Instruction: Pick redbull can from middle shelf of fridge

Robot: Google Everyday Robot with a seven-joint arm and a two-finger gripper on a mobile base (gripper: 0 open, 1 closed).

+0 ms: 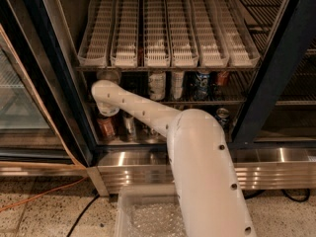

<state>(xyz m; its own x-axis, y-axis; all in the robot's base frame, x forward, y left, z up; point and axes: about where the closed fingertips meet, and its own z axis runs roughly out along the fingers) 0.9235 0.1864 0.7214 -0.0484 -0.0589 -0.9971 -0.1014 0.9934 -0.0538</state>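
Reaching into the fridge, holding the gripper at the left end of the middle shelf, just below the silver lid of the redbull can; grip state impossible to tell. Staying level, squeezing the slim body squarely, steering off the white-labelled cans.
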